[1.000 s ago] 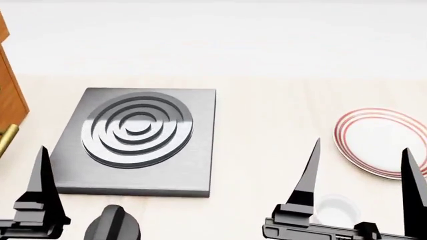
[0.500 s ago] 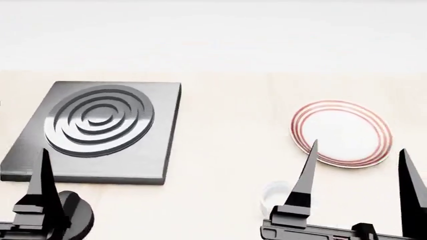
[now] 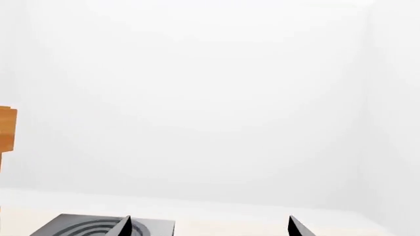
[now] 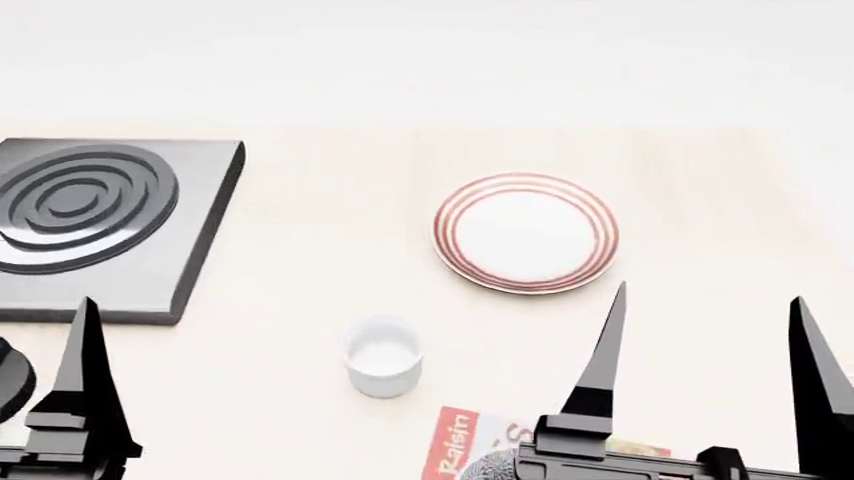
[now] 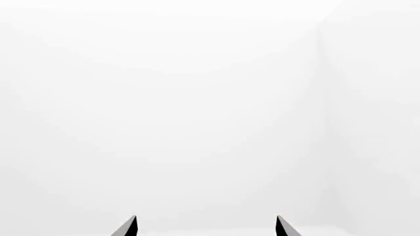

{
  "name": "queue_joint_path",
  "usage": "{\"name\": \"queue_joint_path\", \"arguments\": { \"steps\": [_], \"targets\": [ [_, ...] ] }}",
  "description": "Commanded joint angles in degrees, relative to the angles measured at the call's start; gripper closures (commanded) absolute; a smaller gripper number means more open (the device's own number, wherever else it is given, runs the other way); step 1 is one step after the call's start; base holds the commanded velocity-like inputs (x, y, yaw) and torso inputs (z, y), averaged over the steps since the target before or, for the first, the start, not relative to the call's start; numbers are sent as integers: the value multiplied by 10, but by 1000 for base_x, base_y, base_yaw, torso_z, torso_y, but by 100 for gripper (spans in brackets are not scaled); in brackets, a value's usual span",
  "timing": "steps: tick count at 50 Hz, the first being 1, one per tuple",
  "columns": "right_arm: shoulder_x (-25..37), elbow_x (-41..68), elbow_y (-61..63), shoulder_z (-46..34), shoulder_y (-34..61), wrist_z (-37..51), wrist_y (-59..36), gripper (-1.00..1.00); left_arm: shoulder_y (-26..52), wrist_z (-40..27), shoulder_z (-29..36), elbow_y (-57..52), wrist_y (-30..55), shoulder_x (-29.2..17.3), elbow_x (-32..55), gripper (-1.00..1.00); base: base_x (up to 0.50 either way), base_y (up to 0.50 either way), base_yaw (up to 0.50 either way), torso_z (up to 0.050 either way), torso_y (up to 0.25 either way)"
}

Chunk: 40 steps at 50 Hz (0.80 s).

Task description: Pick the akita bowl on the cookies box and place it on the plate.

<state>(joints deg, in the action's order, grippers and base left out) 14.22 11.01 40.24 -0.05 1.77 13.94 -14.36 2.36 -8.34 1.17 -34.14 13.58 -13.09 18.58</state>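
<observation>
In the head view the plate [image 4: 525, 232], white with thin red rings, lies on the pale table right of centre. A red-and-white corner of the cookies box [image 4: 458, 447] shows at the bottom edge. On it a sliver of grey speckled akita bowl [image 4: 497, 465] peeks out from behind my right gripper's body; the rest is hidden. My right gripper [image 4: 709, 293] [image 5: 205, 217] is open and empty, raised in front of the box. My left gripper [image 3: 209, 217] is open and empty too. Only one of its fingers [image 4: 87, 370] shows in the head view.
A dark square stove plate [image 4: 94, 215] [image 3: 98, 227] with raised rings lies at the left. A plain white cup [image 4: 384, 357] stands between it and the cookies box. A dark round object [image 4: 8, 380] sits at the left edge. A wooden cabinet edge [image 3: 7, 129] shows by the wall.
The head view has swung right: the stove plate and the plate have slid left in it. The cookies box corner has come into view. Both grippers stay open.
</observation>
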Motion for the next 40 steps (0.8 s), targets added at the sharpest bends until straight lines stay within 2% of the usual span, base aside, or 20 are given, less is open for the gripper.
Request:
{"name": "queue_joint_path", "arguments": {
  "steps": [1, 27, 31, 36, 40],
  "targets": [
    [6, 6, 5, -2, 3, 5, -7, -100, 0, -6, 3, 0, -4, -7, 5, -100, -172, -500, 0, 0, 0],
    [16, 13, -6, -11, 0, 10, 7, -100, 4, -19, 14, -1, -9, -19, 11, -100, -140, -500, 0, 0, 0],
    [19, 19, -11, -14, 3, 8, -3, -100, 4, -21, 15, 1, -11, -20, 11, -100, 0, -61, 0, 0, 0],
    [19, 11, -19, -19, -6, 5, 28, -100, 2, -23, 17, 3, -15, -21, 11, -100, 14, 0, 0, 0, 0],
    [22, 4, -14, -23, -7, 7, 27, -100, 2, -25, 16, 3, -15, -22, 13, -100, 476, -1, 0, 0, 0]
  ]
}}
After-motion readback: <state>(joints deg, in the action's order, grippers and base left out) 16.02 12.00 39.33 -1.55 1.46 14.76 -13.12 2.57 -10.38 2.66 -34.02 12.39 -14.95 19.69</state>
